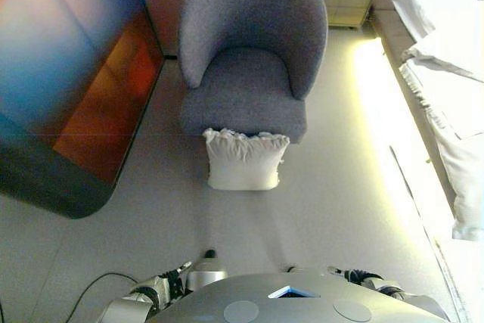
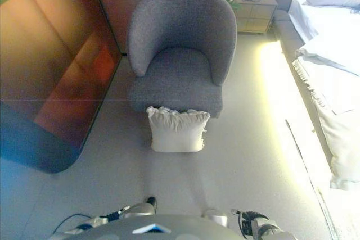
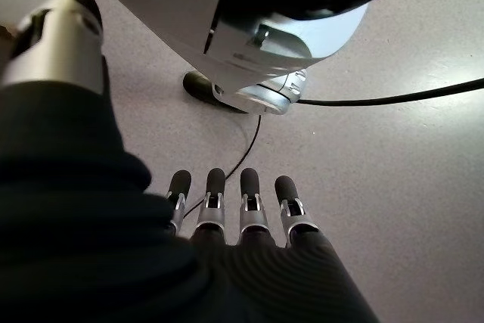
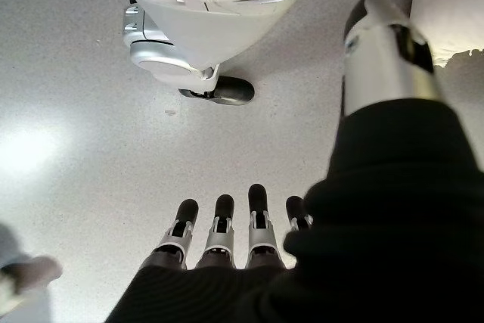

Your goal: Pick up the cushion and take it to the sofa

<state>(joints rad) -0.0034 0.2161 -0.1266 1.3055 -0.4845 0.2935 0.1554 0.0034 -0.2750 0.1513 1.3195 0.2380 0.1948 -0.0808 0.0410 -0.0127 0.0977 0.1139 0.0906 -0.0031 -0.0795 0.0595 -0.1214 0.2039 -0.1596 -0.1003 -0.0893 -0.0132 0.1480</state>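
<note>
Approach step: cushion (image 1: 243,160) stands against the armchair (image 1: 249,58) front, untouched. Left robot hand (image 3: 242,209) and right robot hand (image 4: 227,232) hang straight-fingered, empty. Next: step closer, reach down.

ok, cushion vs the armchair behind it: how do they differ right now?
The cushion is white with a ruffled top edge; the armchair is grey with a smooth curved back. The cushion is much smaller and stands upright on the floor, against the armchair's front. Both look soft and fabric-covered. Neither hand is near them.
</note>
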